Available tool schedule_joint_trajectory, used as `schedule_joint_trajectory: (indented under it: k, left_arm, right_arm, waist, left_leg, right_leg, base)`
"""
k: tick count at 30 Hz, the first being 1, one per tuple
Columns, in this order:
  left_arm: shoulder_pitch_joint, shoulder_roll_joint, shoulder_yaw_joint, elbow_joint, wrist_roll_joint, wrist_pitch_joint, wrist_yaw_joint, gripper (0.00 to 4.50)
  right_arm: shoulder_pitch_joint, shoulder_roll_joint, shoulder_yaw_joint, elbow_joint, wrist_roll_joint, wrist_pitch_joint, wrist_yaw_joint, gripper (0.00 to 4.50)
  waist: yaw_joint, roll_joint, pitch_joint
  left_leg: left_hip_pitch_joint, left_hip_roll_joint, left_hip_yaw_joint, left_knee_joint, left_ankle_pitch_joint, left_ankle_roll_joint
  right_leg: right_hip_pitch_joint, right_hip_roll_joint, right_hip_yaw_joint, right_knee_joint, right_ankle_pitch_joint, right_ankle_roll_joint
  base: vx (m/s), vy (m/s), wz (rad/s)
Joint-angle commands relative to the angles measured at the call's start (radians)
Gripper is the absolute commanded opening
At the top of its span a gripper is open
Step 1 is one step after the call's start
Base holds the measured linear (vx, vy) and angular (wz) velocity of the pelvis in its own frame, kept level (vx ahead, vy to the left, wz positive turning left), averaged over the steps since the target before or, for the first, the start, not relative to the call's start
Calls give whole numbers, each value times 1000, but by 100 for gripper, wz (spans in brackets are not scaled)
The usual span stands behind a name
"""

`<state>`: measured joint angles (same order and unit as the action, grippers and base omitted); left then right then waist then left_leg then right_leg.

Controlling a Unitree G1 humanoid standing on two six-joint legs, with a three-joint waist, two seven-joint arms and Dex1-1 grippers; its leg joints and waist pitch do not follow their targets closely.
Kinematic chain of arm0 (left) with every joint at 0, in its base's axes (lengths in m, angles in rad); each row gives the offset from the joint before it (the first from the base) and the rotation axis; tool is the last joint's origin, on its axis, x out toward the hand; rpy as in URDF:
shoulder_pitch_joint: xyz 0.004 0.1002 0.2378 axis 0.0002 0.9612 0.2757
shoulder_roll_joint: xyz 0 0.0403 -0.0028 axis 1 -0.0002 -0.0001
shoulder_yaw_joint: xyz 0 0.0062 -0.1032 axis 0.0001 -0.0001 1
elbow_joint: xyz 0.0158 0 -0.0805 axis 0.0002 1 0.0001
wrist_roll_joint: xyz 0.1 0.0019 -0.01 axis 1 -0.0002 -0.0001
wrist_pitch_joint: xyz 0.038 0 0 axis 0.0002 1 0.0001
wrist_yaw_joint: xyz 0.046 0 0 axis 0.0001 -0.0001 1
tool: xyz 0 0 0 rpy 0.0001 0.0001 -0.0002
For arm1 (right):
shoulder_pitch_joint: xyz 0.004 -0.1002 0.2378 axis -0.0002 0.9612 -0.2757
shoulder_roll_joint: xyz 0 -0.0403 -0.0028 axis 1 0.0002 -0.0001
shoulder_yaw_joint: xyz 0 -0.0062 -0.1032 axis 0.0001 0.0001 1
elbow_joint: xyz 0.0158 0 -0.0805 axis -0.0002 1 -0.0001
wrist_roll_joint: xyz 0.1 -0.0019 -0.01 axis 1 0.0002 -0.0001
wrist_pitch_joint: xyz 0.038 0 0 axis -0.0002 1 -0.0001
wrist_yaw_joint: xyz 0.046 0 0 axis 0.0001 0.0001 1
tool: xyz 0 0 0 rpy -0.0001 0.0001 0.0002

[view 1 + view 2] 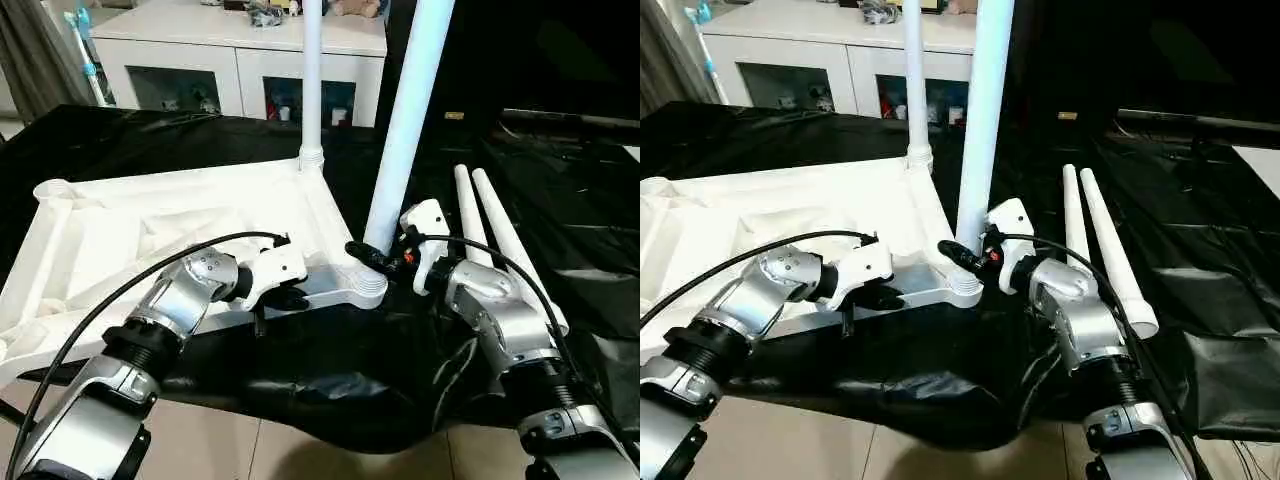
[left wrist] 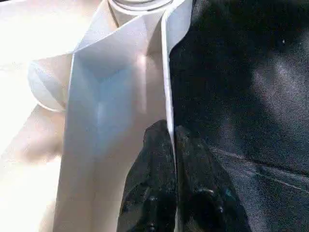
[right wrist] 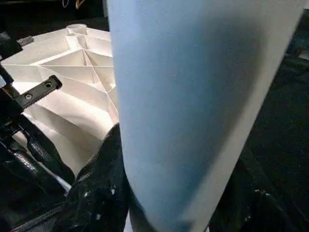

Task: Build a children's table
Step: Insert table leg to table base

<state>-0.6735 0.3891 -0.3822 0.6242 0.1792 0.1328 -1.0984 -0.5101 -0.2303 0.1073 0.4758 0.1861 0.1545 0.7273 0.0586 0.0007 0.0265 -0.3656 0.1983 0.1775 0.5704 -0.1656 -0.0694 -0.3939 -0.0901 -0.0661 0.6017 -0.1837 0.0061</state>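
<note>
The white tabletop [image 1: 150,235] lies upside down on the black cloth. One white leg [image 1: 312,80] stands upright in its far right corner socket. A second leg [image 1: 405,130] leans slightly, its foot at the near right corner socket [image 1: 365,285]. My right gripper [image 1: 385,255] is shut on this leg close to the socket, with a black finger on each side of it [image 3: 104,164]. My left gripper [image 1: 285,298] is shut on the tabletop's thin near rim [image 2: 166,72], left of that socket. Two loose legs [image 1: 490,230] lie side by side on the cloth to the right.
A white cabinet with glass doors [image 1: 240,60] stands behind the work surface. The black cloth [image 1: 560,180] covers the surface and hangs over its near edge above a tiled floor [image 1: 300,450]. Black cables arc over both forearms.
</note>
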Motion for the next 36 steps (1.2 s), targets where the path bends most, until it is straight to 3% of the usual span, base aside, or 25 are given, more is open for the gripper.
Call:
schedule_joint_trajectory:
  k: [1, 5, 8, 11, 15, 25, 27, 32, 36]
  left_arm:
    - [10, 17, -35, 21, 39, 13, -11, 0]
    - [12, 20, -38, 16, 37, 15, -19, 0]
    - [13, 25, -39, 14, 36, 17, -25, 0]
    - [13, 30, -42, 14, 37, 19, -30, 0]
    - [14, 26, -36, 14, 28, 32, -30, 0]
    - [19, 17, -37, 4, 16, 60, -37, 0]
    - [18, 19, -38, 4, 17, 61, -37, 0]
    - [16, 17, -35, 6, 16, 69, -28, 0]
    - [3, -30, -9, 30, 12, 114, 59, 0]
  right_arm:
    - [54, -18, 36, 101, -54, 49, -2, 183]
    - [55, -31, 48, 112, -63, 34, 24, 183]
    - [51, -33, 46, 118, -62, 30, 28, 183]
    - [42, -35, 44, 127, -62, 26, 30, 183]
    - [40, -31, 42, 134, -65, 26, 19, 183]
    - [45, 6, 48, 161, -92, 28, -65, 183]
    - [44, 7, 49, 160, -91, 28, -63, 183]
    - [35, 7, 45, 166, -87, 27, -73, 183]
    - [9, 40, 11, 208, -103, 34, -216, 183]
  waist:
    - [-1, 9, -34]
    - [-1, 11, -35]
    - [-2, 10, -32]
    - [-4, 8, -30]
    - [-2, 7, -31]
    - [-19, 10, -24]
    - [-24, 10, -22]
    - [-28, 9, -23]
    - [-32, 8, -19]
  left_leg:
    - [19, 28, -22, -82, -484, -31]
    - [16, 30, -18, -86, -458, -26]
    - [19, 28, -19, -87, -484, -28]
    - [25, 27, -23, -88, -502, -27]
    - [25, 28, -23, -90, -483, -23]
    - [28, 25, -36, -97, -577, -37]
    - [37, 23, -37, -95, -609, -35]
    - [35, 25, -36, -98, -610, -29]
    - [38, 22, -36, -96, -620, -35]
  right_leg:
    - [13, -55, 38, -110, -520, -117]
    - [17, -52, 39, -105, -430, -148]
    - [17, -54, 38, -109, -473, -142]
    - [15, -57, 37, -120, -559, -112]
    - [15, -57, 38, -121, -554, -111]
    - [9, -57, 27, -136, -648, -73]
    - [1, -56, 25, -143, -667, -67]
    - [2, -57, 28, -143, -644, -74]
    - [-3, -56, 24, -146, -669, -69]
  base:
    - [0, 0, 0]
    - [0, 0, 0]
    - [0, 0, 0]
    - [0, 0, 0]
    - [0, 0, 0]
    - [0, 0, 0]
    - [0, 0, 0]
    - [0, 0, 0]
    - [0, 0, 0]
